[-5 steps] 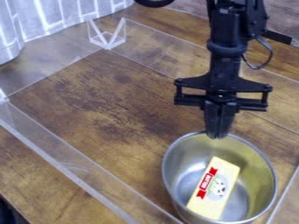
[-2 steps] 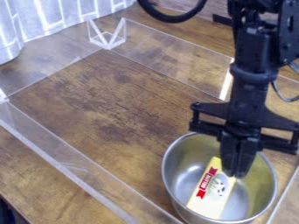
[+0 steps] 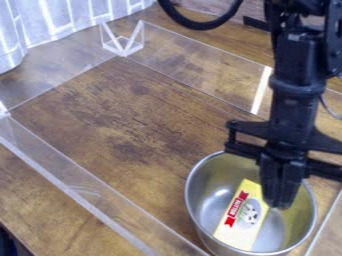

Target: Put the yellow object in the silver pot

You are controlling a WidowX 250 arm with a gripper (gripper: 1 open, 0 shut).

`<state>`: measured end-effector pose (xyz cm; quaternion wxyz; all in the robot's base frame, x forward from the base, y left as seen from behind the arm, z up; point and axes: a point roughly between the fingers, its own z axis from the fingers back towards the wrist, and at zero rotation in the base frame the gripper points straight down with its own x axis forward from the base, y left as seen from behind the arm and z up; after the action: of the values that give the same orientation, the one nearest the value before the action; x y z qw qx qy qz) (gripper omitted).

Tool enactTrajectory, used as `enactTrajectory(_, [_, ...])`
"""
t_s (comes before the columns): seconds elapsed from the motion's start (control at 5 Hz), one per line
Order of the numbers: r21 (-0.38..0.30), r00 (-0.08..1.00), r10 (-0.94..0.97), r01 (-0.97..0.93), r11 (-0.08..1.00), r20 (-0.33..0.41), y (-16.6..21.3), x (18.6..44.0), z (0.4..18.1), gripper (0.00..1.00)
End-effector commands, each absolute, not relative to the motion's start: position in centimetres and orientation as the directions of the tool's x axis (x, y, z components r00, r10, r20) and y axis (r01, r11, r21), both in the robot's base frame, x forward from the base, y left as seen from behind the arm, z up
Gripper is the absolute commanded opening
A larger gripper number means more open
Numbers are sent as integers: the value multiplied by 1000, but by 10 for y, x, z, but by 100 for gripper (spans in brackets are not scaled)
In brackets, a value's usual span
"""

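Gripper (image 3: 282, 196) closed and empty, pointing down into the silver pot (image 3: 203, 185).
The yellow object (image 3: 243, 213) lies on the pot floor, under and just left of the fingertips, its long axis running from near-left up to far-right.

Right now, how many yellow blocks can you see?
1. The yellow block lies inside the pot, partly behind the fingers. None elsewhere on the table.
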<state>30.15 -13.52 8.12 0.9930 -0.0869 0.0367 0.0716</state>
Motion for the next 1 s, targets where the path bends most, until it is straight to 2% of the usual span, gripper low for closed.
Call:
enactTrajectory(0.0, [-214, 988, 149, -152, 965, -31, -153, 305, 98, 0])
enactTrajectory(0.2, [-231, 985, 169, -174, 957, -41, -167, 303, 98, 0])
enactTrajectory(0.4, [-254, 981, 188, -194, 947, -50, -161, 307, 97, 100])
enactTrajectory(0.8, [-273, 974, 219, -228, 935, -63, -144, 314, 96, 100])
